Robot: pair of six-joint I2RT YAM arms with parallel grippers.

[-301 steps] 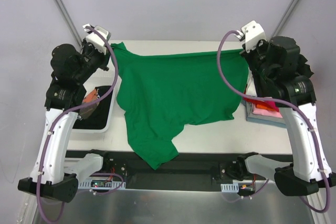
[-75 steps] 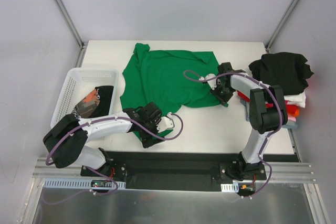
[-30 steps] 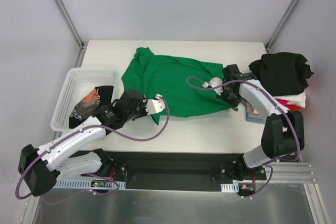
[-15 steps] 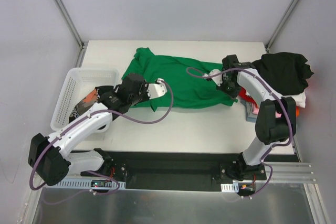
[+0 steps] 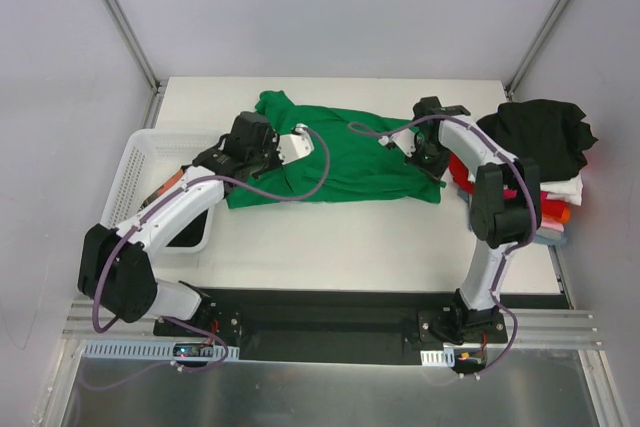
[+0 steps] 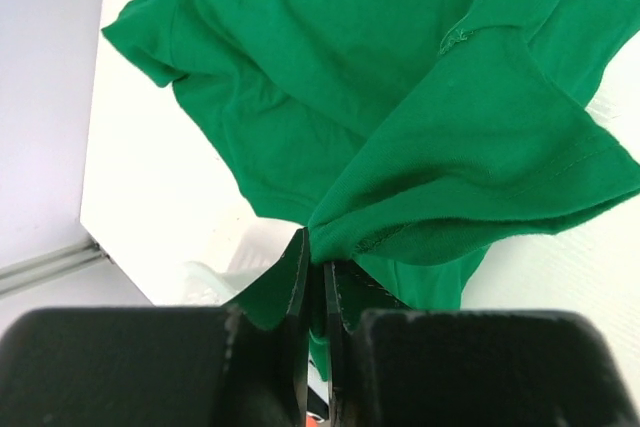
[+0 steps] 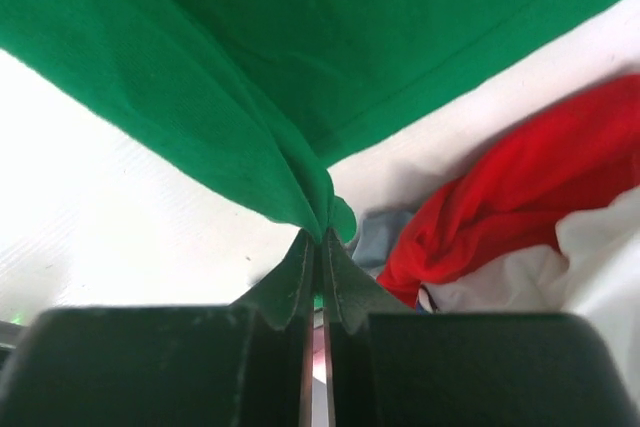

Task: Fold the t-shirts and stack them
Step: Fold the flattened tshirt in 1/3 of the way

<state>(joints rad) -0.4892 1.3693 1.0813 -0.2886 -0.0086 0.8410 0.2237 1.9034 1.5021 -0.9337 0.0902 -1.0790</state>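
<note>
Cloth of the green t-shirt (image 5: 340, 152) lay stretched left to right across the table (image 5: 330, 232) between both arms, the left gripper (image 6: 322, 265) clamped on its left edge, the right gripper (image 7: 320, 245) pinching its right edge beside the stacked shirts (image 5: 540, 137).

bright green t-shirt (image 5: 340, 162) — doubled over, mid-table

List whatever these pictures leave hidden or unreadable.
- Top view: the left arm covers part of the white plastic mesh basket, so its contents are unclear.
- Top view: the crumpled black t-shirt hides how many garments lie under it.
- Right wrist view: the red cloth is cut off by the frame edge.
- Left wrist view: the bright green t-shirt overruns the frame.
</note>
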